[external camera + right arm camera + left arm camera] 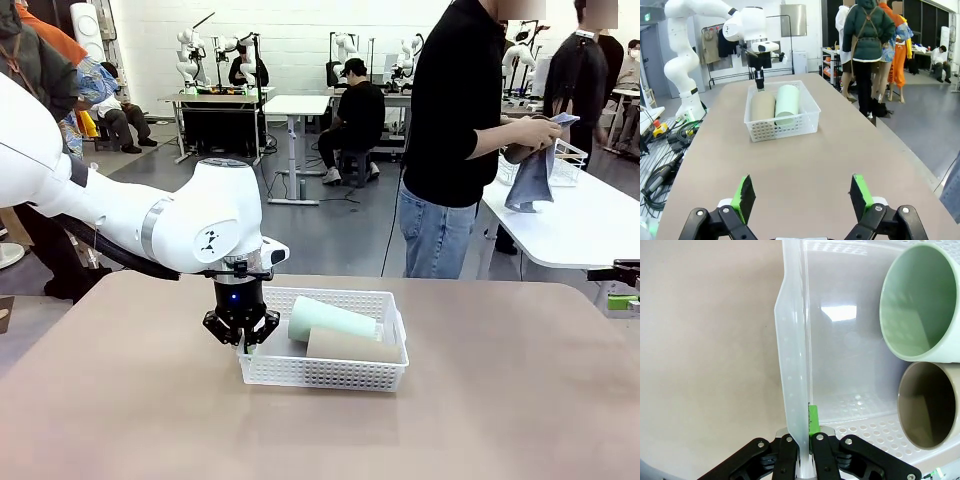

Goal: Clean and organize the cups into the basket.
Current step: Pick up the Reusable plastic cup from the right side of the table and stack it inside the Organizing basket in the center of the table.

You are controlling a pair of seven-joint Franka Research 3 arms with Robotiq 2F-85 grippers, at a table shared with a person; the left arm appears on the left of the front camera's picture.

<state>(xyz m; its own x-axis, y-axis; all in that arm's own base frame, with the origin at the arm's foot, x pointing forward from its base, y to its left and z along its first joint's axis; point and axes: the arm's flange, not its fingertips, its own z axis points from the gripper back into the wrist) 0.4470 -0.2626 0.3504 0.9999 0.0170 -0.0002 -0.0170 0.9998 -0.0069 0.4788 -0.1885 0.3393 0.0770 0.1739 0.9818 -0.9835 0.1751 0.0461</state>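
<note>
Cups are already partly stowed: a mint green cup (330,320) and a tan cup (350,346) lie on their sides, side by side and touching, inside the white perforated basket (320,372), which stands near the middle of the table (150,410). In the left wrist view both cups show their open mouths toward the end wall where the arm works, and both look clean inside. The left gripper (241,335) points straight down at the basket's left end, its jaws drawn narrow and clamped on the thin upright wall there, one finger inside and one outside. The right gripper (802,196) hovers well above bare table well apart from the basket, jaws spread wide and holding nothing. At the far side a person (450,110) stands with both hands (535,130) on a grey-blue cloth (530,180) and a tan object (518,152); it is too small to identify with certainty, but it may be another cup under wiping. Judged from this layout, two cups are placed and the basket has free floor along the side nearest the left arm. Remaining work appears to be any cup outside the basket: finish cleaning it, then lay it in the basket beside the others.
</note>
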